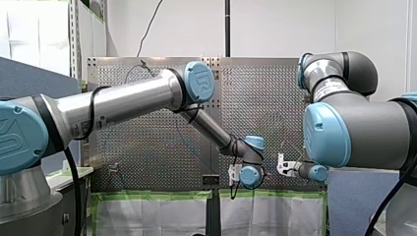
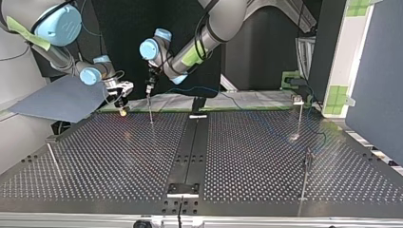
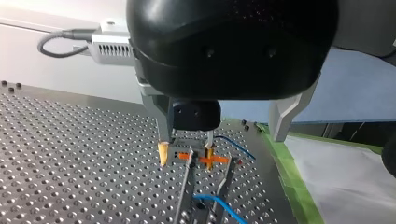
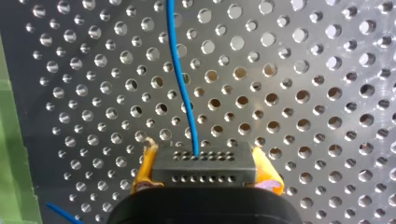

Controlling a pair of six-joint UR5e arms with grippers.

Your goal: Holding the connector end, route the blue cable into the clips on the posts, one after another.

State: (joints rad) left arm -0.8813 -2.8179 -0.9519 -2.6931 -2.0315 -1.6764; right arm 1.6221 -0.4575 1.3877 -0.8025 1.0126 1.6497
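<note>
Right gripper [image 4: 205,163], yellow pads [image 4: 145,168] clamped on black connector [image 4: 204,171], by perforated table's [image 2: 119,156] far edge in top view. Left gripper [image 2: 149,88] just beside, spread open at a post's [image 2: 151,111] clip [image 3: 183,151]. Blue cable [image 4: 180,84] trailing from connector.

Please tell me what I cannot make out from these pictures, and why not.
- Right wrist view: the blue cable leaves the connector and is cut off by the edge.
- Top view: the cable is too thin to follow; the clips on the posts are too small.
- Left wrist view: the clip shows only small between my left gripper's fingers, so whether the cable sits in it is unclear.
</note>
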